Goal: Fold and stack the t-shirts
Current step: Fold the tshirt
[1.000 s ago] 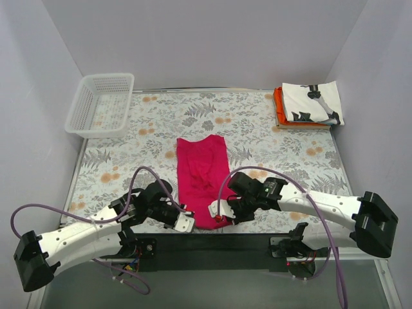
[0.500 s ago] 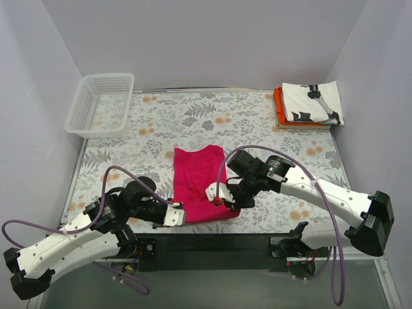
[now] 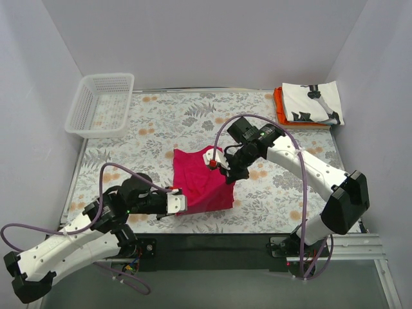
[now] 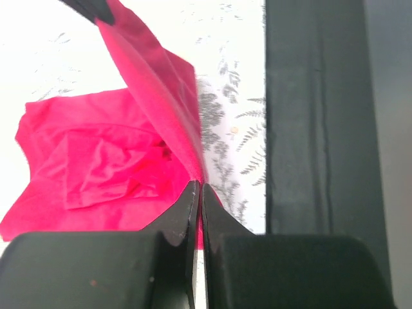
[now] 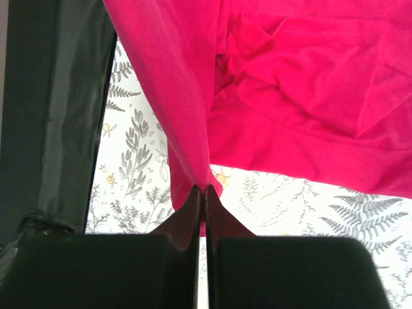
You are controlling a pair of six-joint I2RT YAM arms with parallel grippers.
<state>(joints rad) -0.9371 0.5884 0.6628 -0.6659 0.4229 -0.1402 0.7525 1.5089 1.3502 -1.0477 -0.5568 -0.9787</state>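
The crimson-pink t-shirt [image 3: 201,183] lies partly folded on the floral table, near the front middle. My left gripper [image 3: 178,201] is shut on its near-left hem; in the left wrist view the cloth [image 4: 116,161] rises from the closed jaws. My right gripper [image 3: 214,161] is shut on the other hem corner and holds it lifted over the shirt's right edge; the right wrist view shows the cloth [image 5: 302,77] hanging from the jaws. The white t-shirt with black print [image 3: 312,103] lies folded on the orange t-shirt [image 3: 278,103] at the back right.
A white mesh basket [image 3: 101,105] stands at the back left corner. The table's black front rail [image 3: 212,241] runs below the shirt. Grey walls close in the table on three sides.
Both grippers have carried the shirt's near hem away from the front edge. The right gripper rose and moved far toward the back; the left moved slightly. The shirt is now shorter and doubled over.
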